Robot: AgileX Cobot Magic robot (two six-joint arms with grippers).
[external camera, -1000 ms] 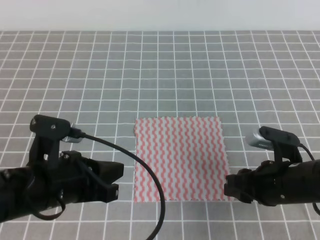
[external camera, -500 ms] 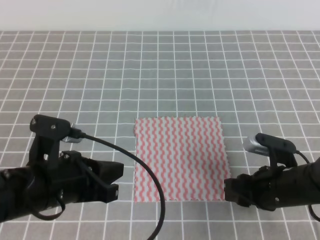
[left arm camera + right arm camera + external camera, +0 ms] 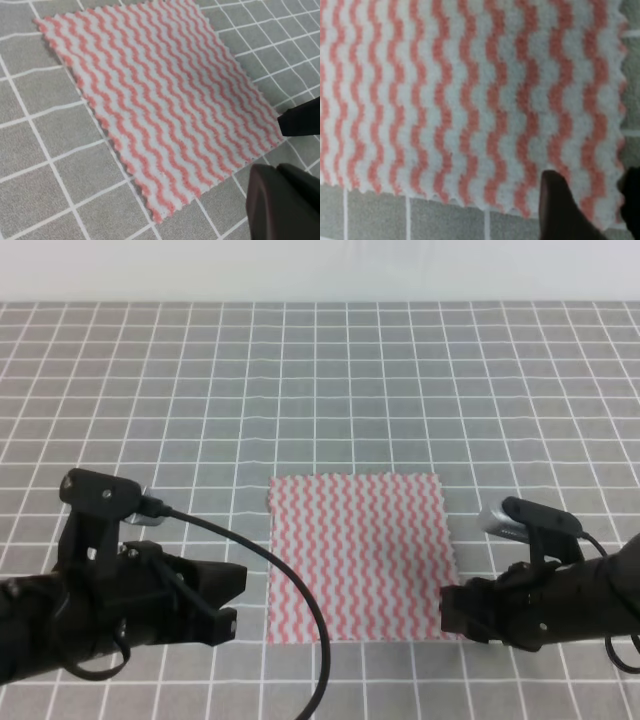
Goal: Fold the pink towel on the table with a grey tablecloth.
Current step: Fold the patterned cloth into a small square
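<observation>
Claws [image 3: 228,598] [image 3: 452,610] flanking pink towel [image 3: 358,555]

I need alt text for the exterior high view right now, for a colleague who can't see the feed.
A thin pink-and-white zigzag-striped towel lies flat and unfolded on a grey tablecloth with a white grid. The black right gripper is at the towel's near right corner, while the black left gripper sits just left of the towel, apart from it.
</observation>
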